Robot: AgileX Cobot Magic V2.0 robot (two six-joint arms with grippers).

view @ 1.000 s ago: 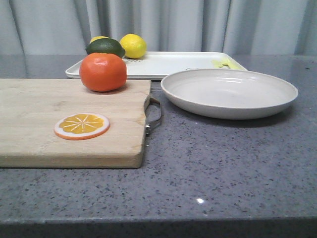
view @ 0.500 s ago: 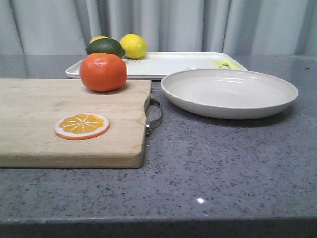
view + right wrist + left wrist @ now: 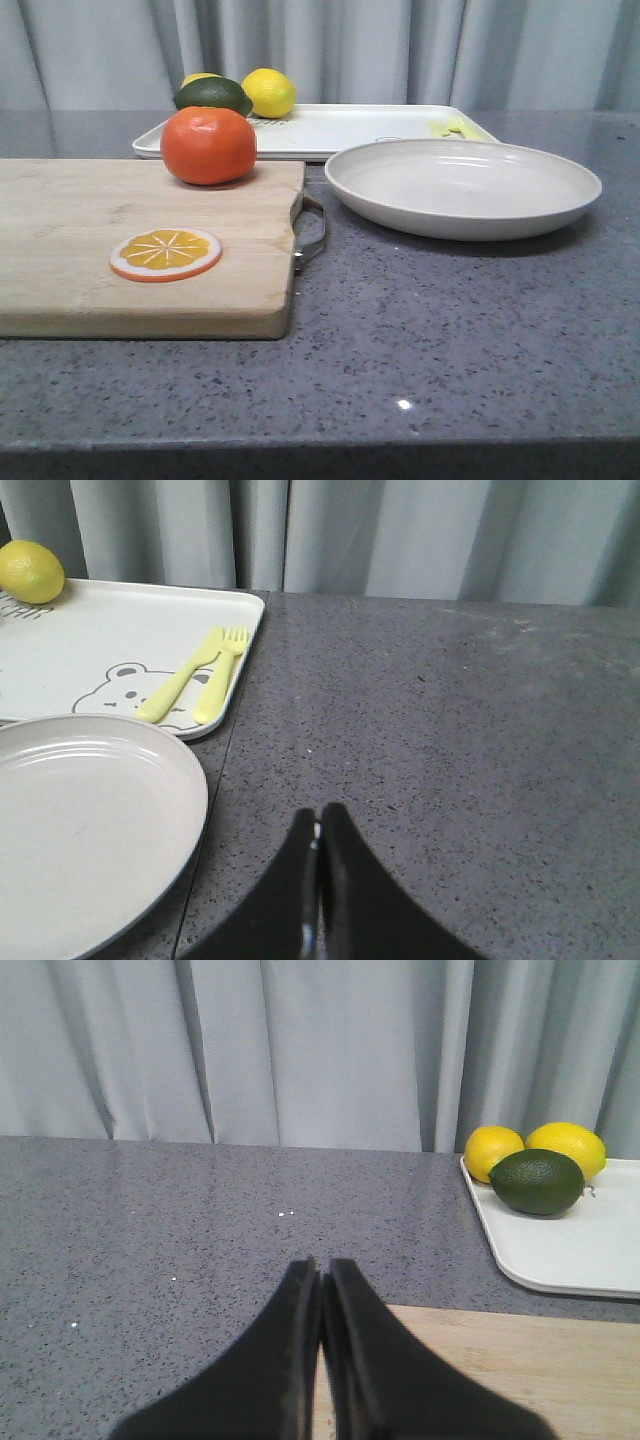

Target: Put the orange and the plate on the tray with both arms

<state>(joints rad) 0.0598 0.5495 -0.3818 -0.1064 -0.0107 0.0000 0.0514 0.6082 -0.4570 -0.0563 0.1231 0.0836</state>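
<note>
White tray [image 3: 340, 128] is waiting ahead of both pinched-together grippers, left [image 3: 320, 1272] and right [image 3: 319, 818]; orange [image 3: 208, 146] and plate [image 3: 462, 187] are sitting outside it, nothing placed.

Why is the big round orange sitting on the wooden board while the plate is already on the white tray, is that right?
Not quite. The orange does sit on the wooden board, but the plate is not on the tray. The front view shows it resting on the grey table, in front of the tray.
</note>
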